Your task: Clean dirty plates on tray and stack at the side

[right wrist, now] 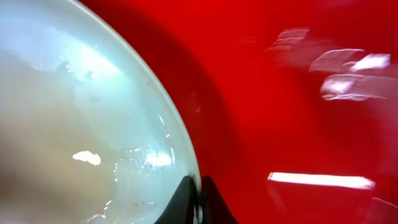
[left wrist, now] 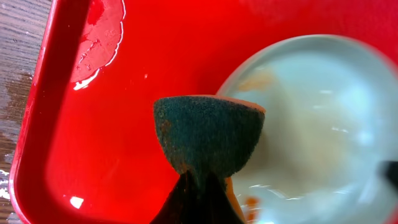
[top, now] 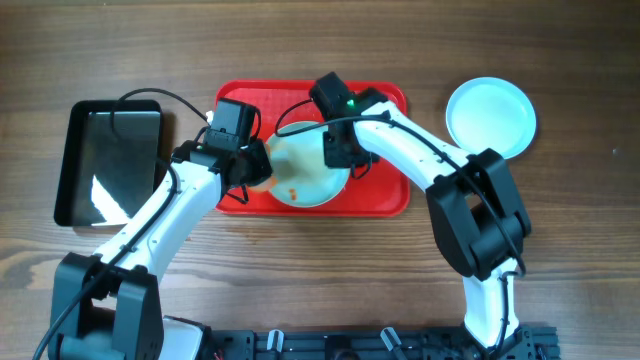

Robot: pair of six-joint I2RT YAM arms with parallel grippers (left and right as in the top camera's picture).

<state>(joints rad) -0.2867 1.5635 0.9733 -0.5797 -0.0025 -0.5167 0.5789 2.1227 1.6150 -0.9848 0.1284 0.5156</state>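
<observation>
Overhead, the round pale blue-white smeared plate [top: 300, 172] sits mid-frame on the flat red plastic tray [top: 385, 200]. Left wrist: the left end effector [left wrist: 199, 193], clamping a green sponge [left wrist: 208, 134], has the plate at frame right. Right wrist: the right end effector [right wrist: 199, 199] pinches its rim.

1. From overhead, the left arm [top: 170, 215] and the right arm [top: 420, 150] cover only the edges of the plate [top: 305, 185] on the red tray [top: 390, 200]. Its far rim is hidden, and whether another plate lies beneath cannot be told.
2. In the left wrist view the plate is blurred and runs off the right and lower edges. The sponge [left wrist: 208, 134] hides its rim nearest the tray's left edge.
3. The left gripper [left wrist: 199, 199], pinching the sponge, is cut off by the lower edge — only the tips show.
4. A dark shape [left wrist: 390, 174] over the plate is too cropped to name.
5. In the right wrist view the right gripper [right wrist: 199, 202] barely enters, with the plate's rim between its tips — plate and tray both run out of frame.
</observation>
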